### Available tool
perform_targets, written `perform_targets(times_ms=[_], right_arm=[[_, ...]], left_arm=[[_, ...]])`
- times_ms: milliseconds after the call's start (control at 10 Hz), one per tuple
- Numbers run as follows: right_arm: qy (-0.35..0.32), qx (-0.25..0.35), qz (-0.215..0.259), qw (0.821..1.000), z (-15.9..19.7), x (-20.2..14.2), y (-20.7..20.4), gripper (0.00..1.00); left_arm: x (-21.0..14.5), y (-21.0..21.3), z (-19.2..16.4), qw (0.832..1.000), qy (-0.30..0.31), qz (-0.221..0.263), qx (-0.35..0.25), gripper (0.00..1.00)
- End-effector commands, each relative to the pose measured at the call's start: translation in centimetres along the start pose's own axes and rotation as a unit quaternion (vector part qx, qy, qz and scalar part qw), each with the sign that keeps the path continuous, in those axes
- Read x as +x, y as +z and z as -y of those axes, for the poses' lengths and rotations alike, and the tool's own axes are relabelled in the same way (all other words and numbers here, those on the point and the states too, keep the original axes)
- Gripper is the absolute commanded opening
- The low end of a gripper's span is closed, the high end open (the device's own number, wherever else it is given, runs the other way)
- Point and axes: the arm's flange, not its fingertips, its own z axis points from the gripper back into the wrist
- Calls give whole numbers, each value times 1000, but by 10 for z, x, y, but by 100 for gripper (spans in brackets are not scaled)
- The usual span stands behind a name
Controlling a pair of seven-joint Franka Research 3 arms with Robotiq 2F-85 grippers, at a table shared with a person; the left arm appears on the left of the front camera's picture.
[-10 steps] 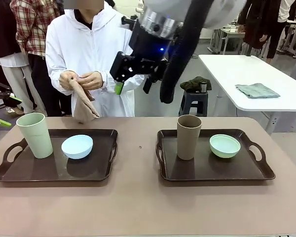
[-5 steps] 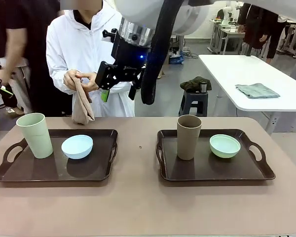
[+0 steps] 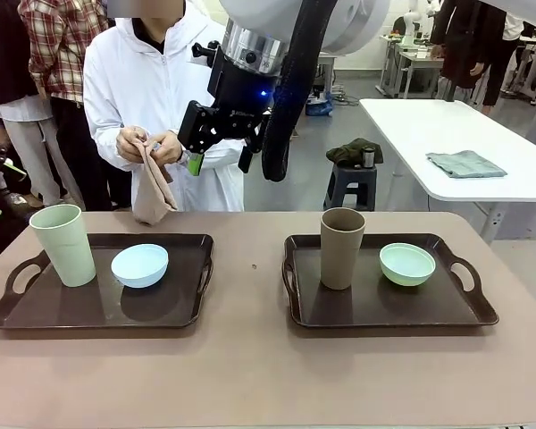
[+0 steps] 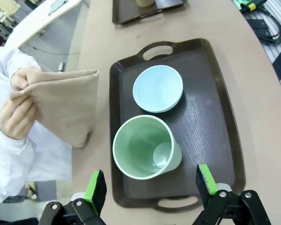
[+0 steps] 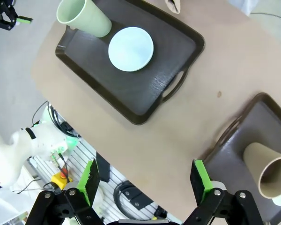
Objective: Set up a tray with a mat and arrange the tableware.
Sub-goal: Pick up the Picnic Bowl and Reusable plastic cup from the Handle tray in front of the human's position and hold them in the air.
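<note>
Right gripper (image 3: pixel 221 159) hangs farther left than before — spread, as is left gripper (image 4: pixel 151 186); person's hands (image 3: pixel 149 146) pinch the mat (image 3: pixel 154 189).

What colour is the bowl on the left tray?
Light blue; the bowl shows best in the left wrist view.

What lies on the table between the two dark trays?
In the front view, the tabletop between the left tray and the right tray is bare, except for one tiny dark speck.
</note>
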Motion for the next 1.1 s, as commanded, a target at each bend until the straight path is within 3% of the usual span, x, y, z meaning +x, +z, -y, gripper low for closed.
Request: perform_targets(times_ms=[0, 100, 500, 1000], right_arm=[[-6, -1, -3, 1000, 2, -8, -2, 100], [0, 0, 0, 1000, 0, 0, 0, 100], [-32, -14, -24, 999, -3, 24, -53, 100], [-115, -99, -32, 988, -33, 70, -116, 100]], left_arm=[[1, 0, 4, 1000, -3, 5, 6, 100], [0, 0, 0, 1000, 0, 0, 0, 100], [-64, -12, -24, 989, 51, 90, -110, 100], [-118, -45, -28, 979, 60, 177, -80, 100]])
